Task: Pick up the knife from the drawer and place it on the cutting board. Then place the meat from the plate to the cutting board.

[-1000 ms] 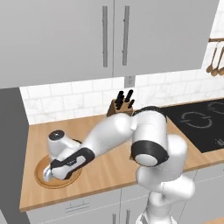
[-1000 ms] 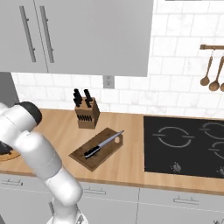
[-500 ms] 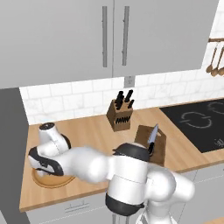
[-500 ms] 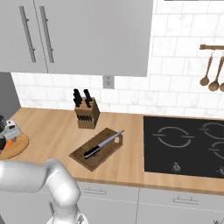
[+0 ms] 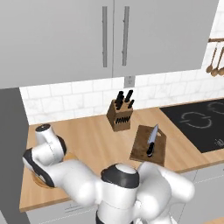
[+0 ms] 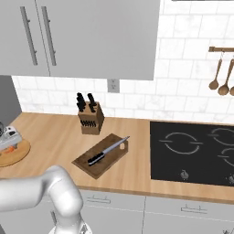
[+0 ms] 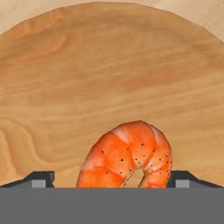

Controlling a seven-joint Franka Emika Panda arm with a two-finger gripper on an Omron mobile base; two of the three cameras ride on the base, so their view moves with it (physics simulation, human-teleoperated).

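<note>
The meat (image 7: 129, 157), a curled orange-red shrimp, lies on the round tan plate (image 7: 109, 65). My gripper (image 7: 111, 180) stands open around it, one fingertip (image 7: 37, 179) to each side, the right one nearly touching. In the right base view the gripper (image 6: 8, 136) sits low over the plate (image 6: 18, 155) at the counter's left end. The knife (image 6: 107, 151) rests diagonally on the dark cutting board (image 6: 101, 157), also seen as knife (image 5: 152, 139) on board (image 5: 148, 146). The drawer is in view below the counter.
A wooden knife block (image 6: 90, 119) stands behind the board near the tiled wall. A black cooktop (image 6: 192, 151) takes up the counter's right side. My own arm (image 5: 122, 188) crosses the foreground and hides much of the plate (image 5: 38, 178).
The arm has swung further left and lowered the hand onto the plate. Knife and board have not moved.
</note>
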